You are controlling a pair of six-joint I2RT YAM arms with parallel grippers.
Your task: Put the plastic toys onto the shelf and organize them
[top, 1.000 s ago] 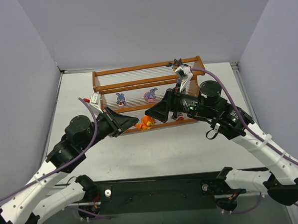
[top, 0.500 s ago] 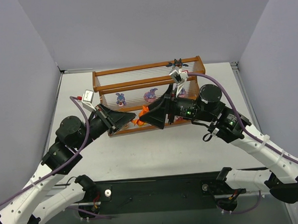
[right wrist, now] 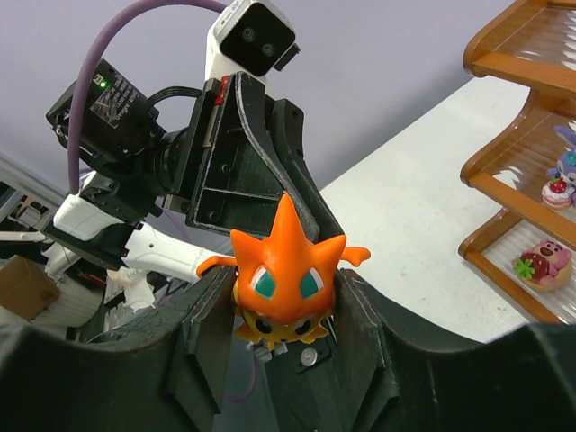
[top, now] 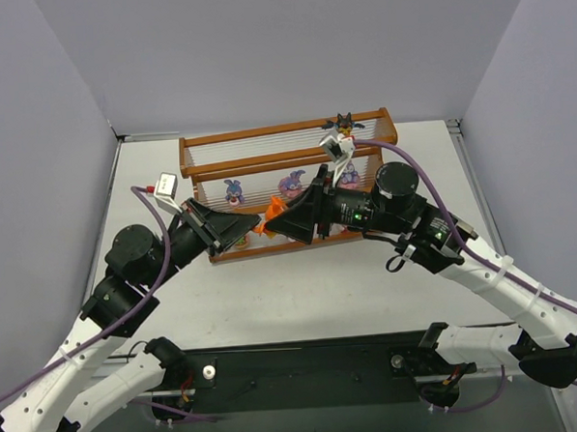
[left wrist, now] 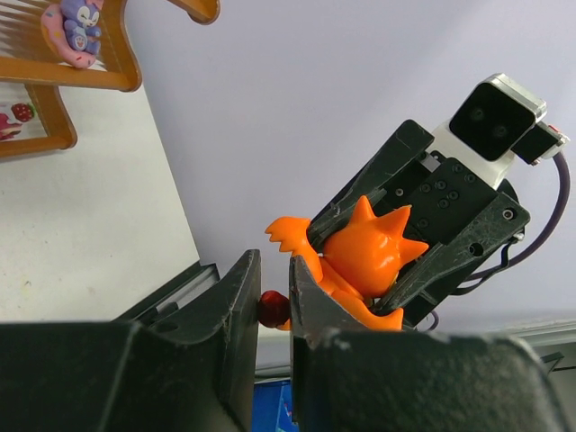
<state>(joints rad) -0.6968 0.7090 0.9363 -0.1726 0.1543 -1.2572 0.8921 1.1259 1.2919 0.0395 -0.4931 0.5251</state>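
Note:
The orange toy (top: pixel 266 220) hangs in the air just in front of the shelf (top: pixel 266 160), between both grippers. My right gripper (top: pixel 277 217) is shut on its head (right wrist: pixel 286 270). My left gripper (top: pixel 253 225) is shut on the dark red tail tip (left wrist: pixel 273 309); the toy's body (left wrist: pixel 364 256) sits beyond its fingers. Three purple-pink long-eared toys (top: pixel 233 191) (top: pixel 291 185) (top: pixel 348 177) stand on the middle tier. The black winged toy (top: pixel 343 123) is on the top tier. A round pink-red toy (right wrist: pixel 544 259) lies on the lowest tier.
The shelf stands at the back of the white table (top: pixel 302 293), close to the grey back wall. Both arms cross in front of the lowest tier and hide much of it. Grey side walls stand left and right.
The orange toy has risen and moved left, from in front of the bottom rail to middle-tier height. My right gripper moved left with it; my left gripper lifted and drew back slightly.

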